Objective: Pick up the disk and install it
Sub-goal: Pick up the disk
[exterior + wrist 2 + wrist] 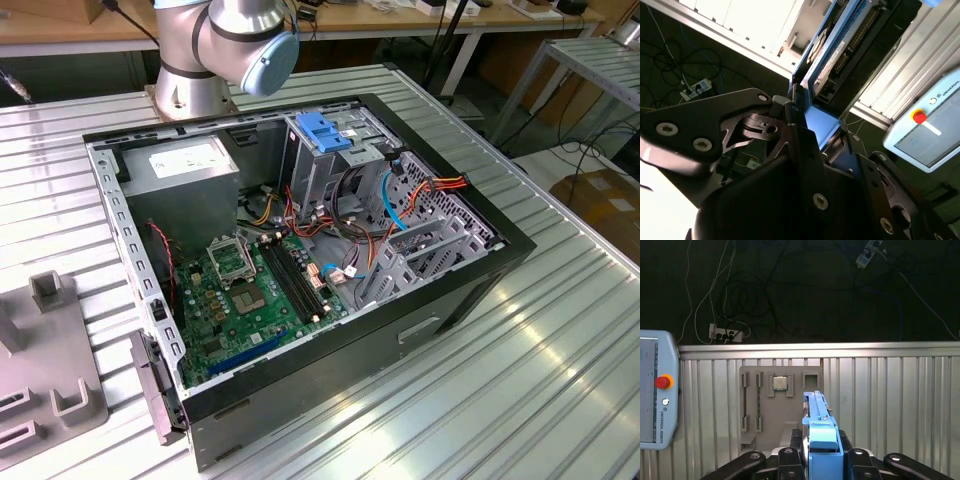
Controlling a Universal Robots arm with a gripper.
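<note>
The disk (822,432) is pinched edge-on in the hand (821,454), with its long axis running straight out from the hand. Beyond it, a grey fixture plate (775,410) carrying a processor chip (780,383) lies on the ribbed worktop (890,405). In the exterior view, the open computer case (480,270) with its drive cage (310,170) stands just beside that plate, toward the exterior view's right.
</note>
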